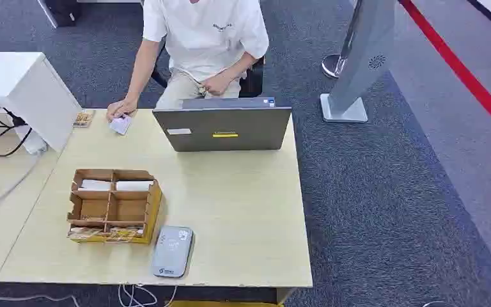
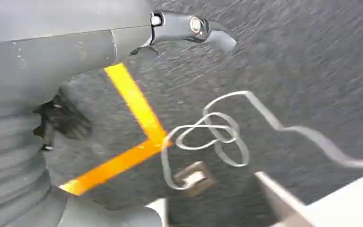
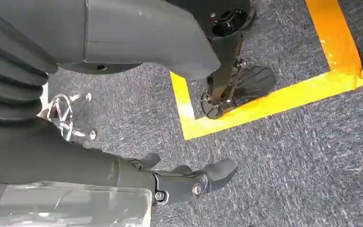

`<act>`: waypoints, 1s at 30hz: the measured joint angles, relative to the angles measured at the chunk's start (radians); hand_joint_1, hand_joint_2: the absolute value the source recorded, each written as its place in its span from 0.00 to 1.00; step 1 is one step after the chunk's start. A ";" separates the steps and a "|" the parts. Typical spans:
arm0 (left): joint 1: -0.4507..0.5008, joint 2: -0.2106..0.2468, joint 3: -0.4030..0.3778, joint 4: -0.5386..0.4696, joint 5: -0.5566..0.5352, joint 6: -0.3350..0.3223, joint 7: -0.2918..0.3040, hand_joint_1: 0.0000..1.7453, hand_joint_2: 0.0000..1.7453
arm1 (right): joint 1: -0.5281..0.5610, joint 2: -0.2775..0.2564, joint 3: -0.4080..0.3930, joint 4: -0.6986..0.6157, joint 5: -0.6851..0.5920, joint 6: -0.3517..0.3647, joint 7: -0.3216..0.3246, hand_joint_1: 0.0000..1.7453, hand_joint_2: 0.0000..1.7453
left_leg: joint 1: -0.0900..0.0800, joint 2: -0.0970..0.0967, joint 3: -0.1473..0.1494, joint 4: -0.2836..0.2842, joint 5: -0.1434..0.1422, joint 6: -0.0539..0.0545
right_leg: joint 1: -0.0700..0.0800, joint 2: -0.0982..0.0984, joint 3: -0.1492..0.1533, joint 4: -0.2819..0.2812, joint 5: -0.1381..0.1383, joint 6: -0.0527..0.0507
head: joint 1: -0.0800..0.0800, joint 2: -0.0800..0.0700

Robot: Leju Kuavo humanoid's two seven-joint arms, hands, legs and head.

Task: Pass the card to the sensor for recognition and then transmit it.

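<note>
A person's hand presses a white card point(image 1: 121, 124) onto the table's far left corner. The grey card sensor point(image 1: 172, 251) lies flat near the front edge, just right of a wooden organizer box point(image 1: 112, 204) that has white cards point(image 1: 134, 185) in its back slots. My left hand point(image 2: 75, 47) hangs low over the carpet, its fingers point(image 2: 189, 26) stretched out and holding nothing. My right hand point(image 3: 123, 47) also hangs beside my body above the floor, with its fingers point(image 3: 184, 182) apart and empty.
An open grey laptop point(image 1: 222, 128) stands at the table's far side in front of the seated person point(image 1: 201, 38). A white box point(image 1: 13, 89) and cables sit on the left table. A grey kiosk stand point(image 1: 358, 57) stands back right. Yellow tape point(image 2: 137, 113) and a loose cable point(image 2: 217, 132) lie on the carpet.
</note>
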 joint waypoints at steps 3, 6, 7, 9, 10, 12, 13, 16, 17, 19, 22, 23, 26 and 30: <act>0.000 -0.040 0.017 -0.097 0.073 0.030 0.040 0.00 1.00 | 0.000 0.000 -0.005 0.000 0.010 -0.003 0.008 0.00 0.00 | 0.000 0.000 0.000 0.000 0.000 0.000 | 0.000 0.000 0.002 0.000 0.000 0.000 | 0.000 0.000; 0.004 -0.074 0.026 -0.176 0.166 0.076 0.048 0.00 1.00 | -0.001 0.000 -0.006 0.000 0.021 -0.007 0.016 0.00 0.00 | 0.000 0.000 0.000 0.000 0.000 0.000 | 0.000 0.000 0.002 0.000 0.000 0.000 | 0.000 0.000; 0.012 -0.083 0.023 -0.202 0.222 0.109 0.037 0.00 1.00 | -0.001 0.000 -0.006 0.000 0.025 -0.008 0.017 0.00 0.00 | 0.000 0.000 0.000 0.000 0.000 0.000 | 0.000 0.000 0.002 0.000 0.000 0.000 | 0.001 0.000; 0.060 -0.095 -0.033 -0.285 0.388 0.227 -0.005 0.00 1.00 | -0.004 0.000 -0.011 0.000 0.027 -0.008 0.019 0.00 0.00 | 0.000 0.004 0.002 0.000 0.000 0.000 | 0.001 0.003 0.001 0.000 0.001 0.000 | 0.000 0.000; 0.097 -0.103 -0.092 -0.347 0.480 0.301 -0.031 0.00 1.00 | -0.004 0.000 -0.013 0.000 0.029 -0.010 0.022 0.00 0.00 | 0.001 0.005 0.002 0.000 0.000 0.000 | 0.001 0.005 0.001 0.000 0.001 0.000 | 0.000 0.000; 0.157 -0.108 -0.195 -0.450 0.563 0.370 -0.058 0.00 1.00 | -0.003 0.000 -0.016 0.000 0.032 -0.011 0.028 0.00 0.00 | 0.001 0.003 0.001 0.000 0.000 0.000 | 0.001 0.002 -0.001 0.000 0.000 0.000 | 0.000 0.000; 0.177 -0.108 -0.232 -0.497 0.580 0.385 -0.061 0.00 1.00 | -0.004 0.000 -0.019 0.000 0.035 -0.011 0.031 0.00 0.00 | 0.001 0.001 0.001 0.000 0.000 0.000 | 0.002 -0.001 0.000 0.000 -0.001 0.000 | 0.000 0.000; 0.229 -0.112 -0.334 -0.666 0.604 0.437 -0.107 0.00 1.00 | -0.008 0.000 -0.029 0.000 0.038 -0.012 0.033 0.00 0.00 | 0.002 0.001 0.001 0.000 0.000 0.000 | 0.002 -0.001 0.001 0.000 -0.001 -0.001 | 0.000 0.000; 0.241 -0.112 -0.355 -0.703 0.607 0.448 -0.119 0.00 1.00 | -0.008 0.000 -0.031 0.000 0.040 -0.012 0.033 0.00 0.00 | 0.002 0.001 0.001 0.000 0.000 0.000 | 0.002 -0.001 0.001 0.000 -0.001 -0.001 | 0.000 0.000; 0.262 -0.114 -0.400 -0.790 0.609 0.464 -0.129 0.00 1.00 | -0.006 0.000 -0.036 0.000 0.040 -0.013 0.035 0.00 0.00 | 0.002 0.001 0.001 0.000 0.000 -0.001 | 0.002 -0.001 0.001 0.000 0.000 -0.001 | 0.000 0.000; 0.281 -0.116 -0.439 -0.863 0.610 0.470 -0.132 0.00 1.00 | -0.006 0.000 -0.037 0.000 0.041 -0.013 0.035 0.00 0.00 | 0.002 0.001 0.001 0.000 0.001 -0.001 | 0.002 -0.001 0.001 0.000 0.000 -0.001 | -0.001 0.000; 0.286 -0.116 -0.448 -0.877 0.610 0.470 -0.135 0.00 1.00 | -0.006 0.000 -0.038 0.000 0.041 -0.013 0.035 0.00 0.00 | 0.002 0.001 0.001 0.000 0.001 -0.001 | 0.002 -0.001 0.001 0.000 0.000 -0.001 | 0.000 0.000; 0.298 -0.117 -0.471 -0.911 0.606 0.477 -0.182 0.00 1.00 | -0.006 0.000 -0.038 0.000 0.045 -0.013 0.036 0.00 1.00 | 0.002 0.001 0.001 0.000 0.001 -0.001 | 0.002 -0.001 0.001 0.000 0.000 -0.001 | 0.000 0.000; 0.304 -0.117 -0.516 -1.019 0.553 0.522 -0.299 0.00 1.00 | -0.007 0.000 -0.038 0.000 0.063 -0.014 0.047 0.00 1.00 | 0.002 0.001 0.002 0.000 0.001 -0.001 | 0.002 -0.001 0.001 0.000 0.000 -0.001 | 0.000 0.000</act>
